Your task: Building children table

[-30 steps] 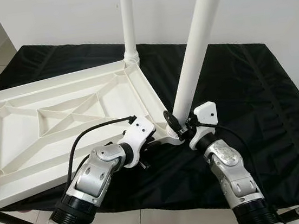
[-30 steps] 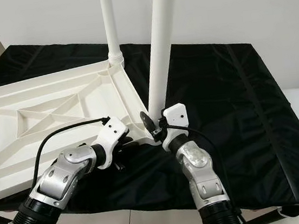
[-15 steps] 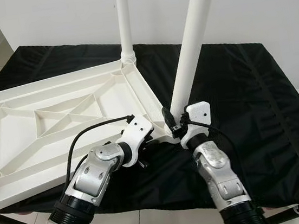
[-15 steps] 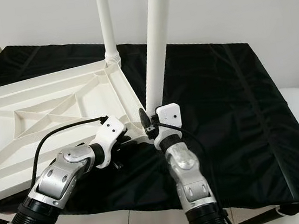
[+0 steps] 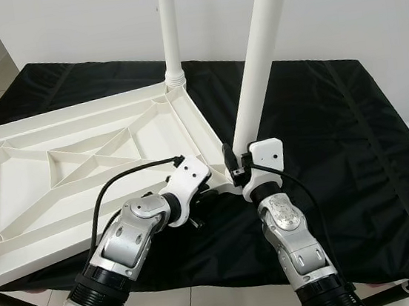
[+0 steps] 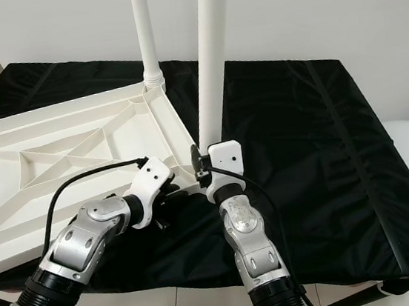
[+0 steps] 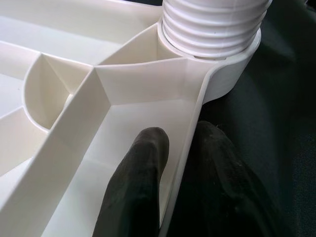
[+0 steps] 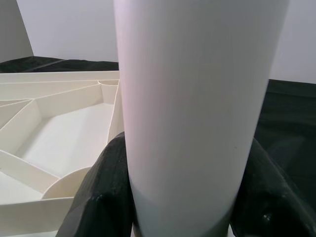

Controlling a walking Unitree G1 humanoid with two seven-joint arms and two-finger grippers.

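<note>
Your right gripper (image 5: 238, 170) is clamped low on the near leg (image 5: 257, 64), fingers (image 8: 112, 187) on either side of the white tube, right at the socket in the near right corner of the upturned table panel (image 5: 57, 171). Over the last second that leg has kept much the same lean, and your right gripper has turned a little, but the leg still looks off square with its socket; I'd judge you are seating or screwing it home. Your left gripper (image 7: 180, 163) pinches the panel's rim just beside that corner, one finger (image 7: 138, 173) inside the wall, one outside, steadying it. The far leg (image 5: 169, 30) already stands in the far right corner. The panel lies on the black-draped surface (image 5: 335, 122), along its left side.
</note>
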